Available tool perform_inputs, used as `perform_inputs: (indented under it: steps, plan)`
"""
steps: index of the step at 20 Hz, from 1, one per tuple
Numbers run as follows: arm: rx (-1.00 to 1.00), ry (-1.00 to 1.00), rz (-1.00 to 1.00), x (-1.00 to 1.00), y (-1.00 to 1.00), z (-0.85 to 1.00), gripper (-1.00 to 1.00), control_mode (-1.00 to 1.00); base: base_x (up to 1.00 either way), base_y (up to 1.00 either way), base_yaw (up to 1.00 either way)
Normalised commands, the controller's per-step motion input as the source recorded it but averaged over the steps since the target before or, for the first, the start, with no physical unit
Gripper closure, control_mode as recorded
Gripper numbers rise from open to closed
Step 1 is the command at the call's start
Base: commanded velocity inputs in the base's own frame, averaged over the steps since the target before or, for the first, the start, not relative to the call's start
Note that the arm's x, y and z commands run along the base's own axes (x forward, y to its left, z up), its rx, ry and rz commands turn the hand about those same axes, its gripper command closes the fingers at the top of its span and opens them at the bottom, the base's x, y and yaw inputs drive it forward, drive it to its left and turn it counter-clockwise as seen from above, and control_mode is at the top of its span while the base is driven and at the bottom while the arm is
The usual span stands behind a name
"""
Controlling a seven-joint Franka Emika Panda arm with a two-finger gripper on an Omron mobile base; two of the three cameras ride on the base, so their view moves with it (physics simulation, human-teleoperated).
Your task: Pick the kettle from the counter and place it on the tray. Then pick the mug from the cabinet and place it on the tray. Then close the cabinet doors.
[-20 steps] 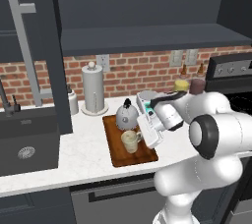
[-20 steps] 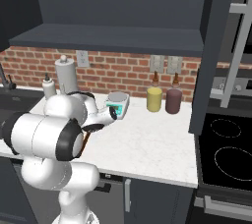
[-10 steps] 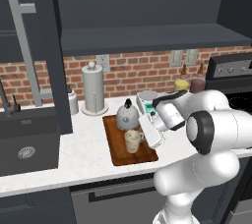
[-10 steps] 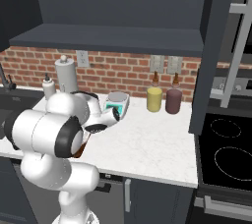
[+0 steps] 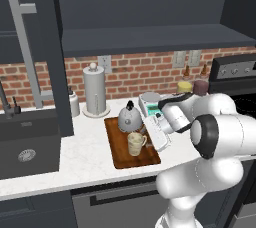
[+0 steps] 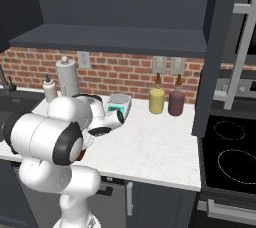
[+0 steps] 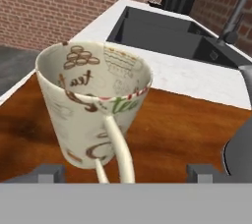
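While the gripper point(image 7: 120, 171) stands wide open, the mug point(image 5: 135, 143) sits free on the tray point(image 5: 120, 156).
Both fingertips point(image 7: 49, 173) flank the mug's handle without touching it. On the tray, the kettle point(image 5: 128, 118) stands just beside the mug at 12 o'clock; the paper-towel holder point(image 5: 94, 91) stands at 11.

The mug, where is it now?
The mug stands upright on the tray in the left base view, just in front of the kettle, beside the open gripper.
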Motion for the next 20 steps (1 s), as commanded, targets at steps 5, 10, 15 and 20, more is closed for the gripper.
perform_inputs:
  steps: [5, 10, 15, 20]
  plan:
    - [0.00, -0.13, 0.05, -0.19, -0.05, 0.39, -1.00, -1.00, 0.00, 0.00, 0.00]
    - [0.00, -0.13, 0.03, -0.44, 0.00, 0.68, -1.00, -1.00, 0.00, 0.00, 0.00]
    - [0.00, -0.06, 0.00, -0.54, -0.01, 0.71, -1.00, -1.00, 0.00, 0.00, 0.00]
    - [0.00, -0.03, 0.00, -0.55, 0.00, 0.71, -1.00, -1.00, 0.00, 0.00, 0.00]
